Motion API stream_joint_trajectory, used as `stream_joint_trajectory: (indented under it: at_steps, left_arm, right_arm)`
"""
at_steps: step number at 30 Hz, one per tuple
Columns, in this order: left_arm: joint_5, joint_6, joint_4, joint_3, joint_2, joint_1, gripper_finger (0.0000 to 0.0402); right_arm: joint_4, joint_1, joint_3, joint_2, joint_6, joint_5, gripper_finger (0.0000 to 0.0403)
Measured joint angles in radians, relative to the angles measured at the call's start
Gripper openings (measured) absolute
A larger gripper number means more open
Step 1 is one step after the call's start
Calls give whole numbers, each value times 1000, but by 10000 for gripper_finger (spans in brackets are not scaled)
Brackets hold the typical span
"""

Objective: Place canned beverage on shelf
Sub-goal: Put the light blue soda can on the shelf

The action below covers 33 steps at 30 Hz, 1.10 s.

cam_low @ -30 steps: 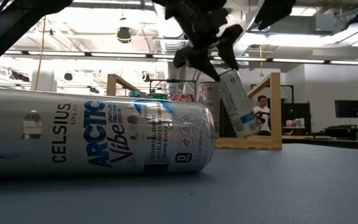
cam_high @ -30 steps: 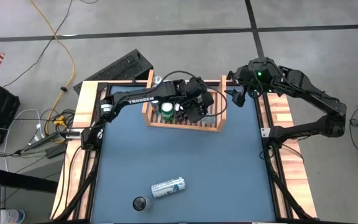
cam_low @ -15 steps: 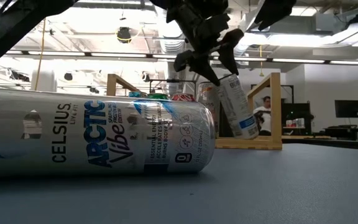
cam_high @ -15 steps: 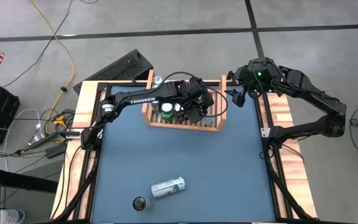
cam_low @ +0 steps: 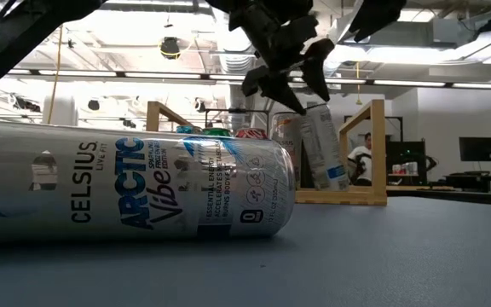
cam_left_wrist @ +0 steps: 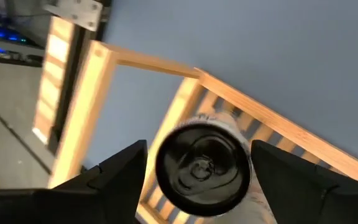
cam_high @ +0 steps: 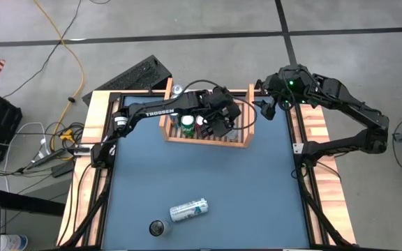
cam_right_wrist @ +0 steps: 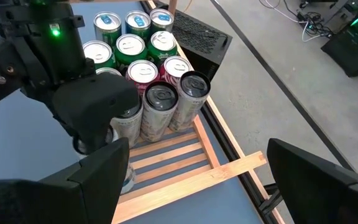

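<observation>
The shelf [cam_high: 204, 139] stands at the table's far middle and holds several upright cans [cam_right_wrist: 135, 43]. A white can [cam_low: 320, 145] stands in it next to them, leaning slightly, its dark top [cam_left_wrist: 202, 169] showing in the left wrist view. My left gripper [cam_low: 292, 81] hovers just over that top and is open, one finger on either side of it. In the high view this gripper [cam_high: 218, 125] hides the can. My right gripper [cam_high: 265, 104] waits open, raised off the shelf's right end. My left gripper comes slanting down from above, with its fingers [cam_left_wrist: 126, 171] astride the white can's top rim [cam_left_wrist: 166, 149]. A gap shows on one side. Whether the other finger still touches the rim, I cannot tell. The can's bottom rests in the shelf.
A silver Celsius can [cam_high: 188, 210] lies on its side near the table's front edge, with a dark upright can [cam_high: 158, 227] beside it. Bare slats [cam_right_wrist: 173, 155] remain at the shelf's right end. A person [cam_low: 361, 153] sits far off in the room.
The white can has swung from a clear slant to almost upright, and its top now sits a little lower under my left gripper's fingers. Its lower end has stayed in the shelf. Both arms have kept their places.
</observation>
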Motion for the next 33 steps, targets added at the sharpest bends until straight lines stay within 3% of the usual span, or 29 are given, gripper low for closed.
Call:
stream_joint_trajectory:
  at_steps: [16,22,29,33]
  left_arm:
    - [-7,-66,34,1,-2,0,279]
    - [-75,-147,36,0,-28,0,279]
    - [-221,-279,-73,0,-128,0,279]
    - [-275,-391,-164,0,-226,4,279]
  right_arm:
    - [-57,-11,-1,0,6,7,368]
    - [-138,-49,-1,39,4,0,368]
    - [-120,-52,-1,138,-158,-188,368]
    - [-69,-40,-1,204,-280,-218,368]
